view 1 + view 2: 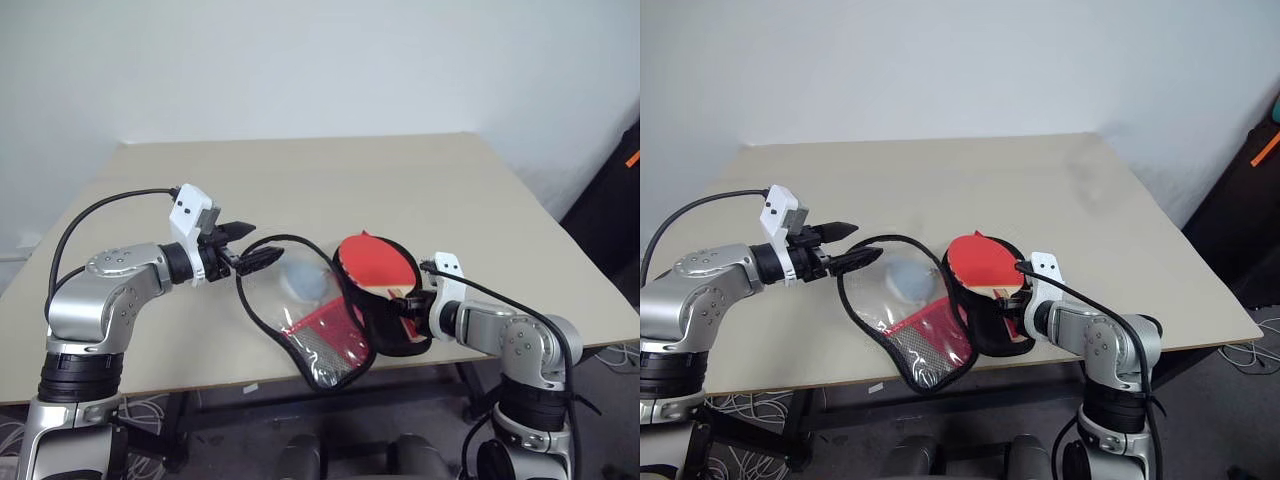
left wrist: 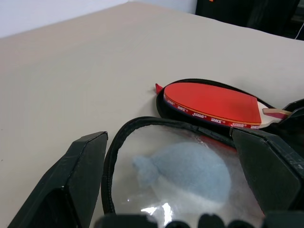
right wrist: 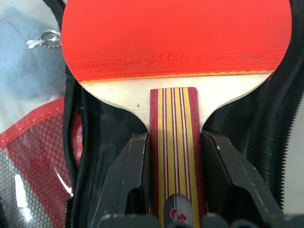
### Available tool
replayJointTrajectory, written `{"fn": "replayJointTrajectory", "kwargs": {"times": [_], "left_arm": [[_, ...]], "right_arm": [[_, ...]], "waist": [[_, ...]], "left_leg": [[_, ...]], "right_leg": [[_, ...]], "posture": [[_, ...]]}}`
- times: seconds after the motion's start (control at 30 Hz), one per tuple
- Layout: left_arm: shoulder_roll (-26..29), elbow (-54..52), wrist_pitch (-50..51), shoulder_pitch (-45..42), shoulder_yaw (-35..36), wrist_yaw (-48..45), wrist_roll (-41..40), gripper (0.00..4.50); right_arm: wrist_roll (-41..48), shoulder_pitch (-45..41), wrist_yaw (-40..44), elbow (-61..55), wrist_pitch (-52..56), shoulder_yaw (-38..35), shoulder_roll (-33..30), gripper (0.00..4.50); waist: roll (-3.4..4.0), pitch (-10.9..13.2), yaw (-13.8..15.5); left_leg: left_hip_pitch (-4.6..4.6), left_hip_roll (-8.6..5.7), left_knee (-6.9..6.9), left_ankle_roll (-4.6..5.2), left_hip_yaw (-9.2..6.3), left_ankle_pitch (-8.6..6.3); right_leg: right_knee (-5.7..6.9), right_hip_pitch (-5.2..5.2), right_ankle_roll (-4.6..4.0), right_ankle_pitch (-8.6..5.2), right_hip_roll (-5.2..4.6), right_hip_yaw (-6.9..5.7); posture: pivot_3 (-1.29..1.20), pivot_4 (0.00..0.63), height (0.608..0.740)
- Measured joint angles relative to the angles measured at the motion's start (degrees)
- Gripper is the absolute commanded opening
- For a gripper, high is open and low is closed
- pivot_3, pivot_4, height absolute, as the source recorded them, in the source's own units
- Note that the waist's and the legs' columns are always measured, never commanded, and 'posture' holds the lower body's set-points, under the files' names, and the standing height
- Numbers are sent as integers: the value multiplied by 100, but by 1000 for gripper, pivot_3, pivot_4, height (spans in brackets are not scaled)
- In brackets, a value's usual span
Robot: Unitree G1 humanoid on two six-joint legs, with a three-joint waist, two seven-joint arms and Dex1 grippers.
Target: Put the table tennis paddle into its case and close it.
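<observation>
Two grippers work at the front edge of the table (image 1: 420, 190), low in the head views. On the right side of the frame, the right gripper (image 3: 172, 142) has its two black fingers pressed on the striped wooden handle of the table tennis paddle (image 1: 374, 262), so it holds the paddle. The red round face of the paddle lies over the black-lined half of the case (image 1: 385, 325), near the middle of the frame, and the handle end is down inside that half. The other half of the case, the flap (image 1: 300, 320), hangs open to the left, with its clear window and red mesh end showing. A small pale blue soft thing (image 2: 187, 171) on a little metal chain sits behind the clear window. On the left side of the frame, the left gripper (image 1: 243, 246) has its fingers spread wide and holds nothing; its tips are right at the black edge of the flap. I think the paddle is almost in but not let go yet. Left to do: let go of the paddle, fold the flap over, and zip it.
</observation>
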Motion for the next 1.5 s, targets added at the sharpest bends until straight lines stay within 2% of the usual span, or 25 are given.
{"fn": "replayJointTrajectory", "kwargs": {"times": [0.47,0.77,0.8,0.87,0.93,1.13,1.3,1.5], "left_arm": [[0,62,3,-118,-130,-18,3,4500],[12,310,-48,-208,-130,-130,116,4500],[12,334,-69,-225,-130,-140,120,4500],[18,363,-104,-255,-129,-171,124,4500],[75,403,-133,-267,-129,-205,127,4500],[548,750,-313,-211,235,-333,151,4500],[859,1303,-653,182,577,-421,341,4500],[623,1455,-750,709,757,-279,365,2429]], "right_arm": [[-247,-60,-206,3,0,235,57,1138],[-560,-136,-429,4,59,266,255,4224],[-564,-178,-426,4,73,283,243,4469],[-559,-280,-388,3,86,324,158,4469],[-543,-373,-246,3,84,344,-70,4469],[-24,-1264,962,100,-223,170,-1685,4469],[107,-1739,1658,873,-931,113,-2678,4469],[-3,-1849,1872,1653,-1592,232,-2984,4500]], "waist": [[0,0,-2],[2,1,-17],[2,1,-18],[2,1,-16],[2,1,-14],[19,13,-29],[19,13,-46],[15,15,-14]], "left_leg": [[0,0,-1,0,-1,0],[0,2,-5,-1,0,0],[0,2,-5,-1,1,0],[0,1,-5,-1,0,0],[-1,0,-4,-1,0,0],[1,4,-13,0,4,0],[3,4,-20,0,9,1],[-1,3,-16,1,9,1]], "right_leg": [[0,0,10,-6,0,0],[0,-6,10,-6,1,1],[0,-6,10,-6,1,1],[0,-4,10,-6,0,1],[-1,-4,10,-6,-1,1],[-5,-8,11,-9,0,0],[-8,-7,9,-10,-1,1],[-10,-6,9,-9,-7,1]], "posture": [[0,0,698],[0,0,698],[0,0,698],[0,0,698],[0,0,698],[0,0,698],[0,0,698],[0,0,698]]}}
